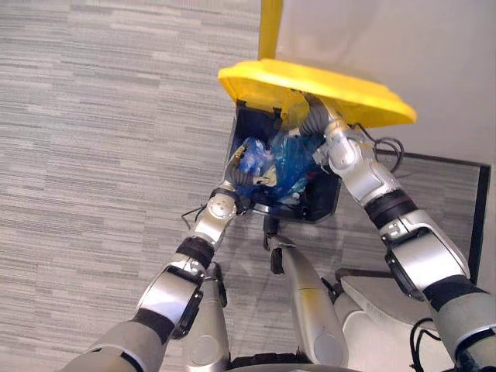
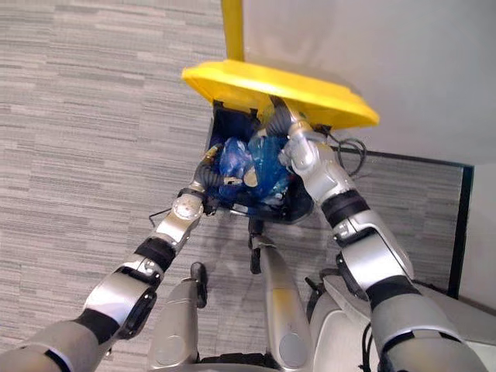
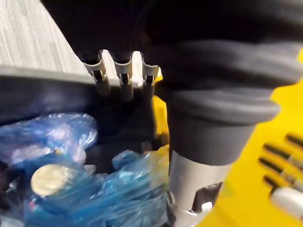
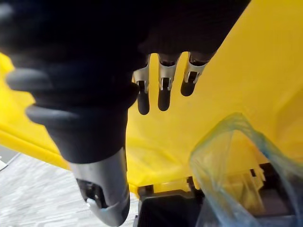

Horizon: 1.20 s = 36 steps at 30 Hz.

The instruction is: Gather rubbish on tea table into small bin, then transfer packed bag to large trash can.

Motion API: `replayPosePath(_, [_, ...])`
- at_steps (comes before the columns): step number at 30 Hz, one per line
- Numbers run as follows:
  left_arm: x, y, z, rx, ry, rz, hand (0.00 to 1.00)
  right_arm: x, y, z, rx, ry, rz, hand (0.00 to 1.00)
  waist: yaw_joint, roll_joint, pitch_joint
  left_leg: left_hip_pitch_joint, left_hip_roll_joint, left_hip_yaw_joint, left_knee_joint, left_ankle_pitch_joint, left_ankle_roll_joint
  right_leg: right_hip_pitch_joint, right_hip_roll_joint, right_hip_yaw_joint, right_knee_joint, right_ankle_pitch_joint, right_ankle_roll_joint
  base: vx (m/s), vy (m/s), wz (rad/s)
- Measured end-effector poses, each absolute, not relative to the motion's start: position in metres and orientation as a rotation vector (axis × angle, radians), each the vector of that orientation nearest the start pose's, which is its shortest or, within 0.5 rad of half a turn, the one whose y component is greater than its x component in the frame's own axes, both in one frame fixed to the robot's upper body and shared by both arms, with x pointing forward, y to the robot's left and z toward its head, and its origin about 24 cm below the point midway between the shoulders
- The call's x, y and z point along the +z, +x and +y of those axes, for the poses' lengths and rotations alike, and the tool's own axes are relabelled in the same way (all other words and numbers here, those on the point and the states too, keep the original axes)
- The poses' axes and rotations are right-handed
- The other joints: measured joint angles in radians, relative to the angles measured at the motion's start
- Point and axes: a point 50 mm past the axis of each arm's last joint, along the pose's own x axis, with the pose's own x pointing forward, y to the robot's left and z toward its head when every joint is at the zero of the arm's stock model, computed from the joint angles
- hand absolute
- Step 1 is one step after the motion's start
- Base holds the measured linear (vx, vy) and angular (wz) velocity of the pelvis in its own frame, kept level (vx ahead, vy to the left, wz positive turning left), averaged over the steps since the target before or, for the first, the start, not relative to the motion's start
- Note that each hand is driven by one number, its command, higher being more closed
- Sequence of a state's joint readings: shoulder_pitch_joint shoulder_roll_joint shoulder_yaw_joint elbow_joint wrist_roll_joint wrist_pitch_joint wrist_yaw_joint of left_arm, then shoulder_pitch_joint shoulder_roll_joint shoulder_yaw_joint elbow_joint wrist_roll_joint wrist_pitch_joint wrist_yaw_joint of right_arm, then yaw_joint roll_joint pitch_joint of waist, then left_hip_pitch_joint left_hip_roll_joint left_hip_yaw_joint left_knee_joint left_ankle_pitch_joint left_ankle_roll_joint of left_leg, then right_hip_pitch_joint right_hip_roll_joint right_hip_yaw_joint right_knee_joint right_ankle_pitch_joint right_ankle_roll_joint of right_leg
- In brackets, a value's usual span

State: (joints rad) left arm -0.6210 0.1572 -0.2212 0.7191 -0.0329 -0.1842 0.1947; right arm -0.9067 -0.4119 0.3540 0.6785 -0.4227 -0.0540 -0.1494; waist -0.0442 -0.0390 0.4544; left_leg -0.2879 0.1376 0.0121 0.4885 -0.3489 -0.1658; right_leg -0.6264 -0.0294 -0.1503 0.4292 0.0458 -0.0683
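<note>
A large trash can (image 1: 324, 203) with a dark body stands in front of me, its yellow lid (image 1: 310, 85) tipped up. A blue bag (image 1: 280, 161) of rubbish lies inside the can, with a round metal lid (image 3: 47, 178) showing through the plastic. My left hand (image 1: 239, 177) is at the can's left rim beside the bag, its fingers (image 3: 124, 78) straight and holding nothing. My right hand (image 4: 162, 84) is under the raised lid (image 4: 246, 71), fingers straight against its yellow underside. A loose edge of the blue bag (image 4: 222, 142) hangs just below that hand.
A yellow pole (image 1: 270, 27) rises behind the can against a white wall (image 1: 403, 46). A black-edged panel (image 1: 480, 203) borders the floor on the right. Grey carpet (image 1: 101, 139) stretches to the left.
</note>
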Motion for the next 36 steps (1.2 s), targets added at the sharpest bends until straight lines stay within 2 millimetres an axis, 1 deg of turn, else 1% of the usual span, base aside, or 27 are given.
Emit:
replayPosePath(1, [0.068,0.354,0.125,-0.055,0.25,-0.074,0.0,0.17,0.393,-0.15,0.038,-1.011,-0.321,0.0,0.0,0.003,-0.015,-0.002,-0.001,-0.004,-0.001,0.001,0.002,0.001,-0.005,-0.002,-0.001,0.0,0.001,-0.01,0.042,0.19])
replayPosePath(3, [0.042,0.337,0.146,-0.005,0.193,-0.001,0.0,0.14,0.384,-0.168,0.023,-0.981,-0.221,0.0,0.004,0.022,-0.049,0.018,-0.016,-0.018,-0.006,0.005,0.009,0.031,-0.016,-0.01,-0.01,-0.002,0.003,0.0,0.047,0.18])
replayPosePath(4, [0.036,0.332,0.152,0.011,0.183,0.016,0.0,0.133,0.381,-0.172,0.019,-0.971,-0.201,0.0,0.005,0.025,-0.05,0.026,-0.017,-0.02,-0.013,0.008,0.012,0.04,-0.02,-0.01,-0.011,-0.003,0.005,-0.02,0.034,0.15])
replayPosePath(6, [0.008,0.308,0.176,0.068,0.168,0.108,0.0,0.109,0.37,-0.178,0.042,-0.955,-0.136,0.0,0.007,0.034,-0.081,0.046,-0.031,-0.026,-0.035,0.017,0.019,0.054,-0.029,-0.01,-0.017,-0.006,0.01,-0.01,0.012,0.12])
replayPosePath(7, [0.002,0.302,0.181,0.076,0.166,0.131,0.0,0.103,0.367,-0.18,0.044,-0.951,-0.119,0.0,0.009,0.036,-0.083,0.056,-0.033,-0.027,-0.038,0.018,0.02,0.063,-0.03,-0.01,-0.017,-0.006,0.011,0.02,0.014,0.05])
replayPosePath(9, [-0.02,0.28,0.195,0.092,0.176,0.215,0.0,0.082,0.358,-0.185,0.044,-0.915,-0.053,0.0,0.016,0.043,-0.098,0.087,-0.036,-0.028,-0.059,0.028,0.02,0.086,-0.035,-0.011,-0.017,-0.011,0.018,0.01,-0.007,0.04])
replayPosePath(12, [-0.04,0.262,0.204,0.102,0.174,0.301,0.0,0.068,0.351,-0.186,0.056,-0.886,-0.007,0.0,0.017,0.045,-0.103,0.123,-0.037,-0.031,-0.07,0.032,0.019,0.122,-0.037,-0.014,-0.019,-0.015,0.024,0.0,-0.006,0.01])
replayPosePath(14, [-0.066,0.244,0.211,0.101,0.193,0.428,0.0,0.055,0.344,-0.183,0.069,-0.853,0.028,0.0,0.018,0.046,-0.119,0.147,-0.037,-0.031,-0.07,0.032,0.02,0.149,-0.036,-0.014,-0.024,-0.019,0.03,-0.02,-0.005,-0.01])
replayPosePath(15, [-0.07,0.24,0.212,0.097,0.202,0.456,0.0,0.051,0.341,-0.182,0.074,-0.844,0.038,0.0,0.018,0.045,-0.12,0.159,-0.037,-0.031,-0.07,0.032,0.02,0.158,-0.035,-0.014,-0.026,-0.02,0.031,-0.02,-0.002,-0.05])
replayPosePath(17, [-0.088,0.223,0.217,0.093,0.214,0.551,0.0,0.033,0.331,-0.176,0.091,-0.795,0.084,0.0,0.018,0.044,-0.12,0.192,-0.036,-0.024,-0.069,0.032,0.02,0.192,-0.032,-0.009,-0.035,-0.016,0.031,-0.04,0.011,-0.14])
replayPosePath(18, [-0.097,0.209,0.22,0.113,0.209,0.604,0.0,0.017,0.321,-0.168,0.109,-0.741,0.123,0.0,0.019,0.041,-0.122,0.202,-0.036,-0.005,-0.064,0.029,0.025,0.211,-0.025,0.003,-0.053,-0.005,0.035,-0.09,0.03,-0.29])
replayPosePath(20, [-0.107,0.196,0.221,0.112,0.216,0.659,0.0,-0.002,0.306,-0.161,0.137,-0.678,0.185,0.0,0.028,0.036,-0.123,0.214,-0.042,0.021,-0.04,0.02,0.04,0.217,-0.019,0.027,-0.07,0.015,0.057,-0.09,0.05,-0.41])
replayPosePath(22, [-0.111,0.19,0.219,0.109,0.208,0.683,0.0,-0.014,0.297,-0.161,0.143,-0.65,0.228,0.0,0.028,0.033,-0.123,0.21,-0.052,0.033,-0.006,0.01,0.057,0.217,-0.018,0.046,-0.073,0.026,0.073,-0.1,0.064,-0.37])
replayPosePath(23, [-0.115,0.183,0.217,0.103,0.199,0.703,0.0,-0.028,0.284,-0.162,0.144,-0.619,0.279,0.0,0.027,0.029,-0.122,0.205,-0.057,0.047,0.007,0.005,0.067,0.225,-0.019,0.049,-0.102,0.029,0.094,-0.19,0.104,-0.56])
replayPosePath(24, [-0.118,0.177,0.216,0.101,0.191,0.72,0.0,-0.038,0.274,-0.164,0.14,-0.588,0.322,0.0,0.022,0.029,-0.121,0.198,-0.035,0.081,-0.01,0.026,0.092,0.221,-0.025,0.033,-0.101,0.001,0.125,-0.23,0.079,-0.62])
replayPosePath(25, [-0.121,0.172,0.217,0.107,0.185,0.737,0.0,-0.047,0.265,-0.165,0.133,-0.553,0.357,0.0,0.015,0.02,-0.125,0.191,-0.029,0.112,-0.024,0.041,0.098,0.176,-0.045,0.02,0.038,-0.044,0.088,-0.29,0.045,-0.66])
replayPosePath(26, [-0.127,0.163,0.217,0.129,0.162,0.776,0.0,-0.062,0.249,-0.167,0.107,-0.487,0.429,0.0,0.006,0.004,-0.134,0.197,-0.029,0.133,-0.042,0.058,0.099,0.146,-0.07,0.021,0.281,-0.118,0.058,-0.23,-0.001,-0.44])
replayPosePath(27, [-0.129,0.159,0.215,0.131,0.154,0.79,0.0,-0.069,0.242,-0.168,0.09,-0.454,0.461,0.0,0.002,-0.002,-0.139,0.203,-0.026,0.141,-0.051,0.066,0.099,0.151,-0.08,0.021,0.354,-0.145,0.059,-0.16,-0.017,-0.45])
replayPosePath(28, [-0.131,0.154,0.213,0.133,0.145,0.805,0.0,-0.081,0.226,-0.17,0.063,-0.396,0.521,0.0,0.007,-0.018,-0.157,0.205,-0.025,0.159,-0.071,0.083,0.095,0.165,-0.097,0.029,0.448,-0.182,0.069,-0.04,-0.078,-0.4])
replayPosePath(29, [-0.132,0.151,0.211,0.135,0.14,0.81,0.0,-0.088,0.214,-0.171,0.042,-0.343,0.56,0.0,0.013,-0.025,-0.172,0.191,-0.013,0.175,-0.071,0.086,0.091,0.193,-0.105,0.048,0.485,-0.216,0.081,-0.02,-0.111,-0.61])
replayPosePath(30, [-0.132,0.152,0.21,0.134,0.133,0.808,0.0,-0.096,0.201,-0.172,0.01,-0.288,0.6,0.0,0.017,-0.035,-0.179,0.173,0.0,0.196,-0.062,0.087,0.086,0.202,-0.106,0.056,0.454,-0.238,0.112,-0.06,-0.17,-0.55])
replayPosePath(31, [-0.131,0.155,0.208,0.135,0.128,0.804,0.0,-0.099,0.195,-0.176,-0.015,-0.267,0.618,0.0,0.014,-0.032,-0.182,0.166,0.012,0.199,-0.07,0.095,0.074,0.204,-0.087,0.048,0.42,-0.239,0.112,-0.06,-0.163,-0.57])
replayPosePath(32, [-0.13,0.158,0.201,0.138,0.097,0.795,0.0,-0.103,0.186,-0.181,-0.05,-0.238,0.645,0.0,0.018,-0.016,-0.203,0.163,0.033,0.215,-0.111,0.116,0.051,0.231,-0.037,0.052,0.311,-0.239,0.112,-0.08,-0.213,-0.79])
replayPosePath(33, [-0.129,0.159,0.194,0.143,0.066,0.778,0.0,-0.108,0.176,-0.183,-0.079,-0.207,0.673,0.0,0.033,-0.019,-0.246,0.164,0.064,0.26,-0.187,0.164,0.048,0.258,-0.003,0.064,0.193,-0.264,0.1,-0.06,-0.2,-0.73])
replayPosePath(34, [-0.127,0.162,0.192,0.143,0.058,0.762,0.0,-0.11,0.171,-0.185,-0.086,-0.201,0.682,0.0,0.025,-0.026,-0.257,0.163,0.059,0.272,-0.203,0.178,0.04,0.261,-0.02,0.064,0.193,-0.297,0.077,-0.02,-0.252,-0.59])
replayPosePath(35, [-0.124,0.169,0.189,0.135,0.055,0.737,0.0,-0.114,0.165,-0.186,-0.099,-0.18,0.708,0.0,0.022,-0.067,-0.267,0.178,0.028,0.281,-0.214,0.186,0.032,0.29,-0.031,0.079,0.129,-0.342,0.06,-0.01,-0.241,-0.33])
replayPosePath(36, [-0.124,0.173,0.183,0.127,0.041,0.736,0.0,-0.121,0.16,-0.192,-0.122,-0.163,0.752,0.0,0.021,-0.035,-0.275,0.183,0.045,0.276,-0.24,0.197,0.019,0.309,0.008,0.081,0.071,-0.299,0.044,-0.02,-0.186,-0.36])
